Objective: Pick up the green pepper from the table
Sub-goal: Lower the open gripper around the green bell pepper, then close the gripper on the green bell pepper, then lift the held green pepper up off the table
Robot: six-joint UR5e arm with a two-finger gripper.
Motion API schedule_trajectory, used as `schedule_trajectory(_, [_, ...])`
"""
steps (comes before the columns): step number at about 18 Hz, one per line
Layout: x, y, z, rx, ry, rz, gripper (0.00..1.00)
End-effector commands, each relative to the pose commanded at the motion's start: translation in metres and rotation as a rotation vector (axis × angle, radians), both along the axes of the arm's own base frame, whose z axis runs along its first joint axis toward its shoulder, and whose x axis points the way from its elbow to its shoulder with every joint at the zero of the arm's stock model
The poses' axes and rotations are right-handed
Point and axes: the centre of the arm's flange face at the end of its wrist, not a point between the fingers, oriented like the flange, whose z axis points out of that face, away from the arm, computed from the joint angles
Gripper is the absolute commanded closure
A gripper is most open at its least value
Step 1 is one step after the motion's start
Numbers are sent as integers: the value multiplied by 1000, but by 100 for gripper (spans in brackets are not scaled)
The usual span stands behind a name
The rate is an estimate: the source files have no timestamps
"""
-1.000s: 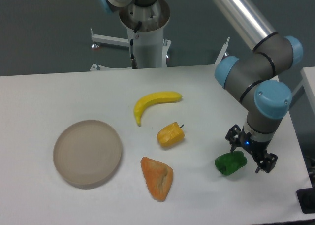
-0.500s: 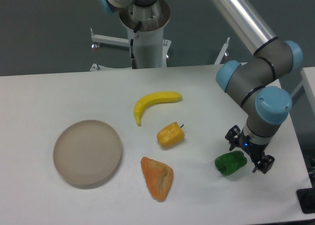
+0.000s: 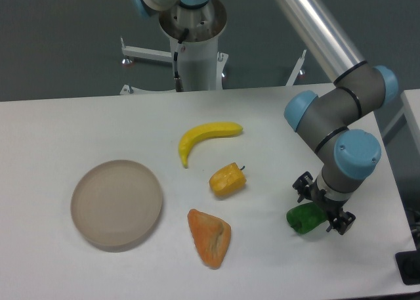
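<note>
1. Far left of the table (image 3: 59, 126): round beige plate (image 3: 117, 203), bare, well apart from the work area.

2. Centre: banana (image 3: 205, 138) towards the back, yellow pepper (image 3: 228, 180) just in front of it, orange wedge-shaped item (image 3: 210, 237) nearest the front edge. All three lie apart from one another and none is touched by the arm.

3. Right side: green pepper (image 3: 302, 218) lies on the table near the front right, partly covered from above by the wrist. Only its left and lower part shows.

4. Gripper (image 3: 323, 211) is over the pepper's right half. Fingers spread — one dark tip shows at the pepper's upper left, the other at its lower right. They look parted, not clamped; how high they are over the pepper, and whether either pad already touches the skin, I cannot tell from this angle.

5. Judgement on risks:
   - The pepper is glossy and lumpy. If the pads close on a bulge rather than across the body, it could squirt out sideways.
   - The gripper seems centred over the pepper's right part — an off-centre close may pinch only one end and let it twist or drop on lifting.
   - If the tips are too low, they could scrape the tabletop while closing.
</note>
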Motion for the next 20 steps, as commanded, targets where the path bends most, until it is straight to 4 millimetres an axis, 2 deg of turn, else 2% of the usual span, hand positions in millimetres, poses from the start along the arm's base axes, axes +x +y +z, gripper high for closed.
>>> schedule_trajectory(2, [1,1,-6,-4,-7,-2,0])
schedule_trajectory(3, [1,1,-6,-4,-7,-2,32])
schedule_trajectory(6, [3,1,3,9,-11,-2,98])
schedule_trajectory(7, [4,-1,6,5,-15,0,98])
schedule_trajectory(11, [15,-20,60,-21,-42,67,97])
schedule_trajectory(12, [22,-25,78,-23,-43,68,97])
schedule_trajectory(15, [43,-37,112,-1,-30,61,96])
schedule_trajectory(17, [60,-49,128,31,-58,64,96])
schedule_trajectory(20, [67,-61,128,29,-79,71,96])
